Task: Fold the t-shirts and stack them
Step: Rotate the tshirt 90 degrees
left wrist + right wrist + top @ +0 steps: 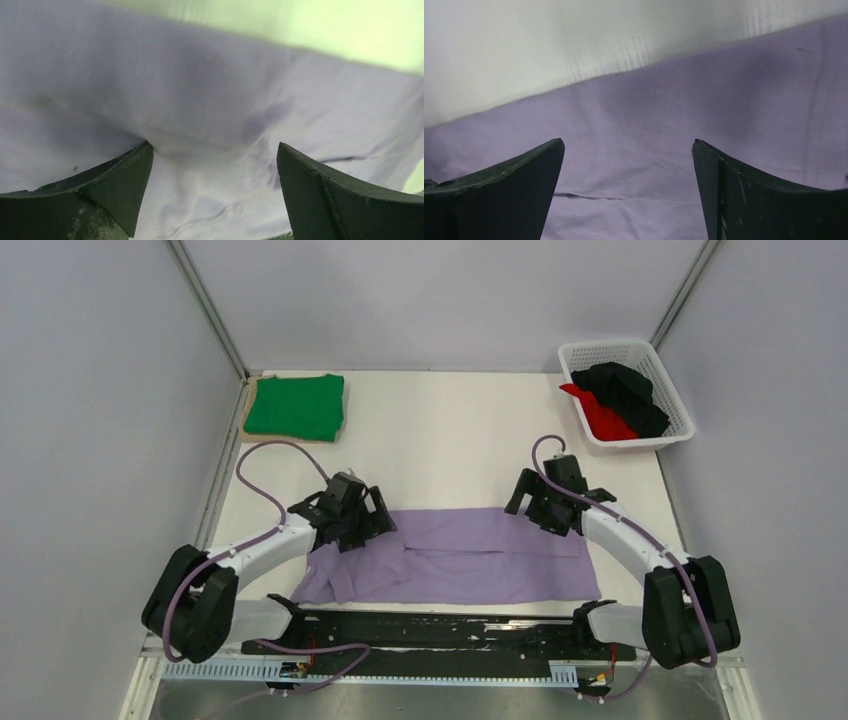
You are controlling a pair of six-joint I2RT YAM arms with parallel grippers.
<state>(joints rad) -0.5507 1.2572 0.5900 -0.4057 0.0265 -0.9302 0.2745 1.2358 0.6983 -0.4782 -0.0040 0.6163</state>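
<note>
The lilac-purple shirt (460,558) lies partly folded as a wide band across the near middle of the table. My left gripper (362,525) is open just above the shirt's far left part; the cloth (215,125) fills the left wrist view between its fingers (122,180). My right gripper (548,517) is open just above the shirt's far right edge; the cloth (674,130) lies between its fingers (729,190). A folded green shirt (296,406) rests on the tan board (248,416) at the far left. Black (628,392) and red (603,416) shirts lie in the basket.
The white lattice basket (665,380) stands at the far right corner. Grey walls close in the table on three sides. The white tabletop (440,440) shows between the green shirt and the basket. A black rail (440,632) runs along the near edge.
</note>
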